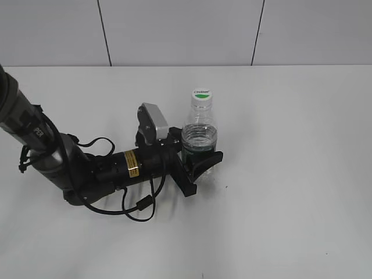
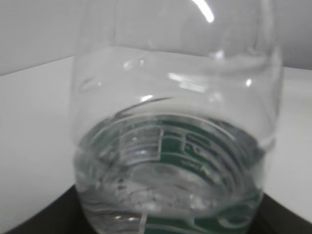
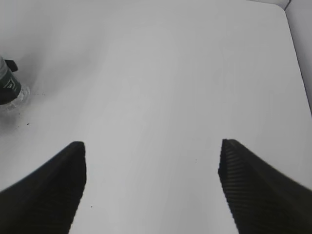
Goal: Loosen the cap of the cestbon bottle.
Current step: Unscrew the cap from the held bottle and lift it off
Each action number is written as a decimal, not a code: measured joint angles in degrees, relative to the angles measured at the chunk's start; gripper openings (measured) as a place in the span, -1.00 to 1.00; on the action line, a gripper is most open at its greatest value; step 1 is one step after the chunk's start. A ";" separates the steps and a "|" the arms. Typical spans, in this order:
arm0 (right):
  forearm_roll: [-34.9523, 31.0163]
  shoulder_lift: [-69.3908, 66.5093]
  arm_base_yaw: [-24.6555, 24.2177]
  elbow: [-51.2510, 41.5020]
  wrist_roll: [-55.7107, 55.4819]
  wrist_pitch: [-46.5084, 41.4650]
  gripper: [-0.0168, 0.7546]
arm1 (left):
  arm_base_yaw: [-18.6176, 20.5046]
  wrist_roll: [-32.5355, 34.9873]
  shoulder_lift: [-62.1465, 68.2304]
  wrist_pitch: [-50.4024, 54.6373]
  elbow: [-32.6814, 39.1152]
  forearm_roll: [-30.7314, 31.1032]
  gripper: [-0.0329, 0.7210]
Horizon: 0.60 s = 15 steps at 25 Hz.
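Upright on the white table [image 1: 302,174], the small clear plastic cestbon bottle [image 1: 199,136] stands clamped between the left gripper's [image 1: 200,160] closed jaws, its white round cap [image 1: 201,93] free above, while the right gripper [image 3: 152,187], jaws wide and empty, sits well off.

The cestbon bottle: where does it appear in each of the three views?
Exterior view: cestbon bottle at centre, upright, in the left gripper.
Left wrist view: fills the picture.
Right wrist view: far left edge, only the base.
Shared landmark: its green label.
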<state>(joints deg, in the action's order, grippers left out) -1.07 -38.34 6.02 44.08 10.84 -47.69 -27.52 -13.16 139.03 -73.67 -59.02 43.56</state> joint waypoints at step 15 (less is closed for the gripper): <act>-9.32 -34.63 0.64 29.91 3.47 -9.07 0.59 | 0.00 0.00 0.00 -0.06 0.00 0.01 0.15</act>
<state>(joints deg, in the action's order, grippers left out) -10.39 -72.97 6.66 74.00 14.31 -56.76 -27.52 -13.16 139.03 -73.72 -59.02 43.57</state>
